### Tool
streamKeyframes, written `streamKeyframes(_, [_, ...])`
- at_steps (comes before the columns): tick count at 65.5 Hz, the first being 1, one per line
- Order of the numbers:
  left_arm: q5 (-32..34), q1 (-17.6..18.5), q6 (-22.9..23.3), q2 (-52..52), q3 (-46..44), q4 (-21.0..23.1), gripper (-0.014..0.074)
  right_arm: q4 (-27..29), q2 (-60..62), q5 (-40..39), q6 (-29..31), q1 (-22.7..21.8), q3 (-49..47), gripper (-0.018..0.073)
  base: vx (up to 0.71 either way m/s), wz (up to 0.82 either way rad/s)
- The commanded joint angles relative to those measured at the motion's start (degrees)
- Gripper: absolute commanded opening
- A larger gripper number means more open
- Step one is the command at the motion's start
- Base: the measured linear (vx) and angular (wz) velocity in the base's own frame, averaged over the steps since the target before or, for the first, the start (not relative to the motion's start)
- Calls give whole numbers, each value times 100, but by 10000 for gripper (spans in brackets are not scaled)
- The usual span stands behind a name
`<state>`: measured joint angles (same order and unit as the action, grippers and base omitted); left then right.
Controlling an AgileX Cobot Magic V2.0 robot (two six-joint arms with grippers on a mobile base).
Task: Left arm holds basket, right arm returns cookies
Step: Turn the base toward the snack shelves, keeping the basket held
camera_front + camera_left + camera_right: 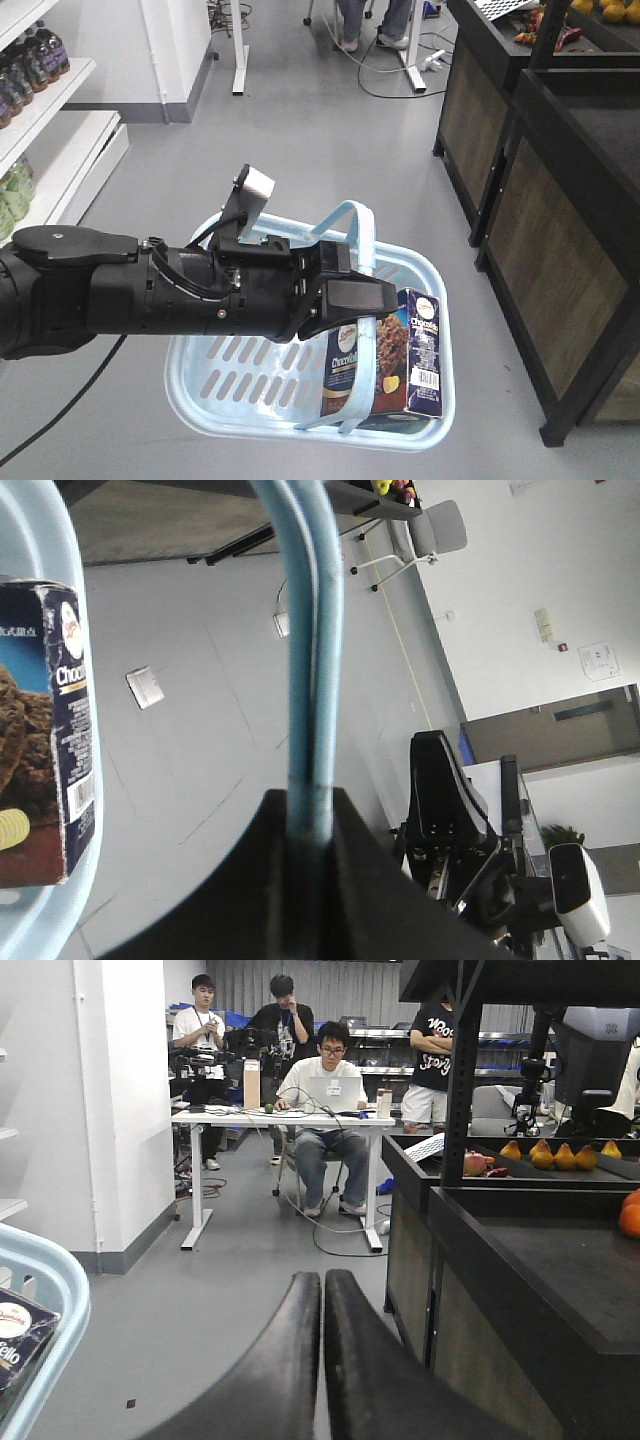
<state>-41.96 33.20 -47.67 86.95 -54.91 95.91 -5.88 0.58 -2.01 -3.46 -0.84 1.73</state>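
I am gripping the basket [205,412] by its handles [343,214] with the left gripper [357,277] at mid-frame, the cookie box [385,365] is standing inside at lower right, and the right gripper [322,1295] is sitting closed.

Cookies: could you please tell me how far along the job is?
Done: the left jaws are shut on the handles of the basket, holding it up. In hand: nothing; the right jaws are shut and empty, beside the basket. Left: the cookies stand upright inside the basket, so grasping and returning them remains.
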Motion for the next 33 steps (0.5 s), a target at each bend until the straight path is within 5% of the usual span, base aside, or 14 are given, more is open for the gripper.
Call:
streamKeyframes(1, [-229,18,-108,-236,-178,595,-6,-30,69,-426,25,-30,-3,-4,28,-12])
streamKeyframes(33, [-229,18,-108,-236,-178,601,-6,-30,69,-426,25,-30,-3,-4,37,-2])
